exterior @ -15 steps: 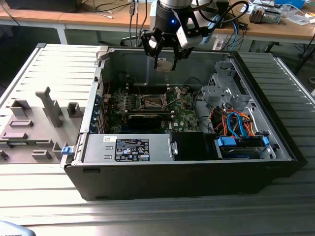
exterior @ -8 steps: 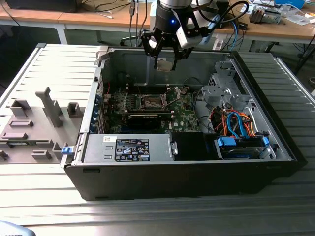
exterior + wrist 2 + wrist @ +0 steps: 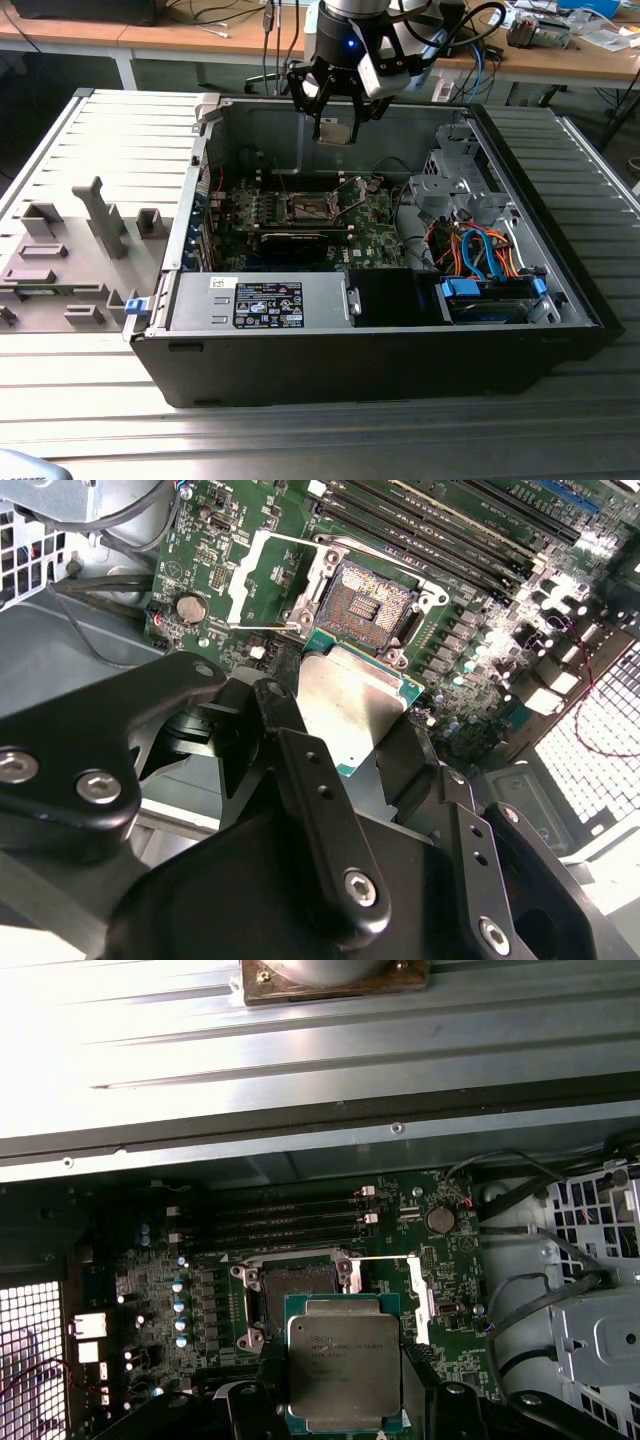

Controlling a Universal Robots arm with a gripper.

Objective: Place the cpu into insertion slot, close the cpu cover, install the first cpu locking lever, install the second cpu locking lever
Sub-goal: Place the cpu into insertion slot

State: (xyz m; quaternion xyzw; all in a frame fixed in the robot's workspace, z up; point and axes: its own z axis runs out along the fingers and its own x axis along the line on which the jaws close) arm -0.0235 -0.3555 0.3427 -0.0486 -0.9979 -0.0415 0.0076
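My gripper (image 3: 336,108) hangs above the open computer case, shut on the cpu (image 3: 336,131), a flat square chip with a silver-grey top and a green edge. In both wrist views the black fingers clamp two opposite edges of the cpu (image 3: 350,695) (image 3: 343,1365). Below it on the green motherboard lies the insertion slot (image 3: 368,602) (image 3: 297,1292), a dark square socket with nothing in it, also seen in the exterior view (image 3: 308,207). The cpu cover (image 3: 262,580) (image 3: 420,1298), a silver frame, stands swung open beside the socket. The cpu is well above the board and touches nothing there.
Long black memory slots (image 3: 270,1222) run beside the socket. A power supply (image 3: 262,302) fills the case's near side, and a drive cage with blue and orange cables (image 3: 480,255) sits at the exterior view's right. A grey fixture tray (image 3: 75,250) lies outside the case at the exterior view's left.
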